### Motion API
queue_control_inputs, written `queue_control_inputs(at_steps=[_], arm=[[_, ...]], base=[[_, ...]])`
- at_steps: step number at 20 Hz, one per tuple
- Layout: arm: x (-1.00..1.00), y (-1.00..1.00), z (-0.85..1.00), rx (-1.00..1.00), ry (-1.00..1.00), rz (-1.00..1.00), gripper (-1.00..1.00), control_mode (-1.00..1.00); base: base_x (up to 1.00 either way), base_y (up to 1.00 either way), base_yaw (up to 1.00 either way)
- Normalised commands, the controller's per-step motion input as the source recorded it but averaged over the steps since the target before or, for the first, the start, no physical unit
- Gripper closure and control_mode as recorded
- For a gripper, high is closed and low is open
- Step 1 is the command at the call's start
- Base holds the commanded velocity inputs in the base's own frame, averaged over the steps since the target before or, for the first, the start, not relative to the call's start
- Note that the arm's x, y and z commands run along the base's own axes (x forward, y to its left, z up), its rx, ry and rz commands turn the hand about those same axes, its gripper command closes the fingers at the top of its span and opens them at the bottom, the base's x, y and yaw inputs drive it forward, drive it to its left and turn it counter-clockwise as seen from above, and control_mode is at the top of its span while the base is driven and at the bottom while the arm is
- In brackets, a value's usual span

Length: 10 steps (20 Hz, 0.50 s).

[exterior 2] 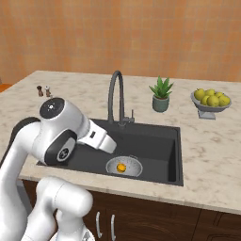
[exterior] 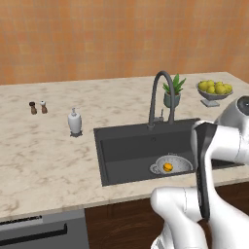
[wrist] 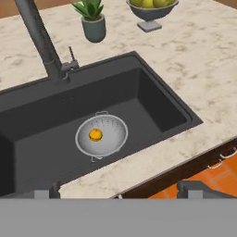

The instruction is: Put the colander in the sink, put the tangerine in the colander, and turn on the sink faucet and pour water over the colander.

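My claw (wrist: 118, 190) hung open and empty; the faucet's small side lever (wrist: 71, 54) looked stiff and slick, best nudged sideways at its tip.

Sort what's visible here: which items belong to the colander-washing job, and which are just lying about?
Job items: colander, tangerine inside it, sink, sink faucet.

Lying about: potted plant, lemon bowl, soap dispenser, two shakers.

Light: bright, even, no clear source
Shadows: faint, soft under the soap dispenser (exterior: 74, 122)
Glare: none
Focus: sharp overall, slightly coarse rendering
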Motion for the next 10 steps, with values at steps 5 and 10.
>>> queue_control_inputs(at_steps=[5,10], arm=[[-0.29,0.25,0.28,0.0,-0.02,0.0,-1.0,-1.0],[-0.49,-0.09,0.26,0.0,-0.1,0.01,-1.0,-1.0]], base=[[0.0,0.0,0.0],[0.0,0.0,0.0]])
